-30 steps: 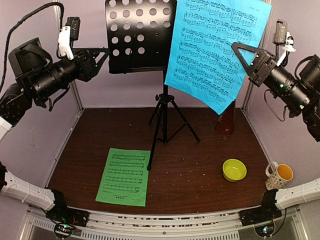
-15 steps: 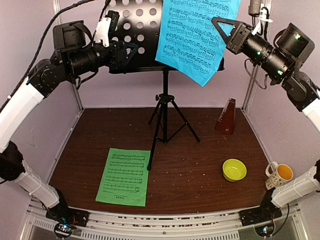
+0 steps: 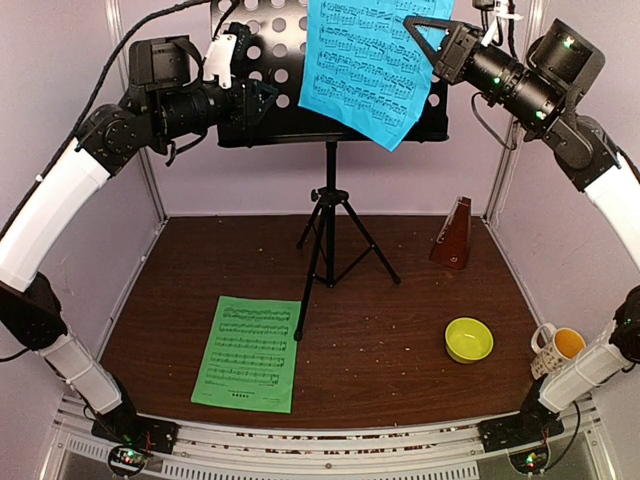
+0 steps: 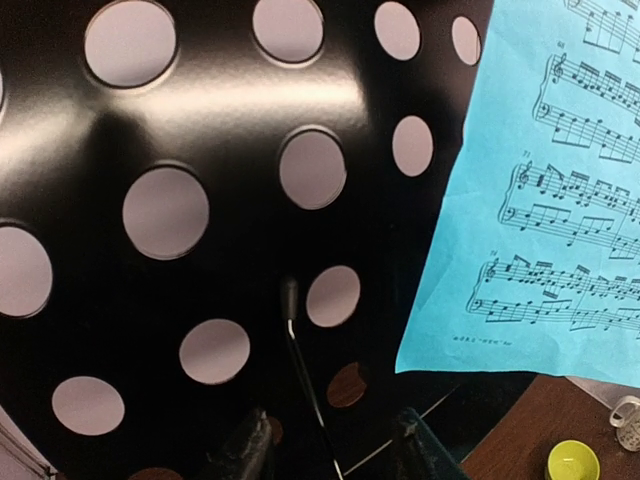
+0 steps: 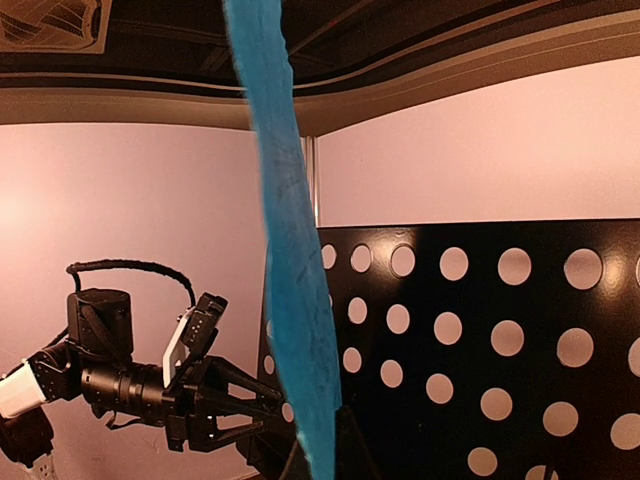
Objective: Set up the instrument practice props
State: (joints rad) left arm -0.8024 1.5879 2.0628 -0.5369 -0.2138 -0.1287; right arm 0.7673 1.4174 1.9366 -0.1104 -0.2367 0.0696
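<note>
Fingertips of the right gripper (image 3: 415, 25) are pinched shut on the upper right edge of the blue sheet (image 3: 365, 65). The right wrist view shows that sheet edge-on, running down into the closed jaws. The paper hangs tilted across the right half of the music stand (image 3: 328, 200). It lies in front of the perforated desk (image 3: 290, 125), and its lowest corner drops past the desk's bottom lip, so I judge it is not yet seated on the ledge. The left gripper (image 4: 330, 430) is held up at the desk's left side with its fingers (image 4: 248, 450) apart and nothing clamped. A thin wire arm (image 4: 300, 370) of the desk passes between them, and I cannot tell whether either finger touches it. The step in hand looks like placing the blue sheet on the stand. The next move calls for squaring the paper to the desk, lowering its bottom edge onto the lip, and only then letting go. The left gripper is well placed to steady the desk against the push. The green sheet (image 3: 248, 352) lies flat on the table (image 3: 400, 300) at front left, not yet picked up. The metronome (image 3: 455, 235) stands upright at the rear right, well apart from the stand's tripod legs.
</note>
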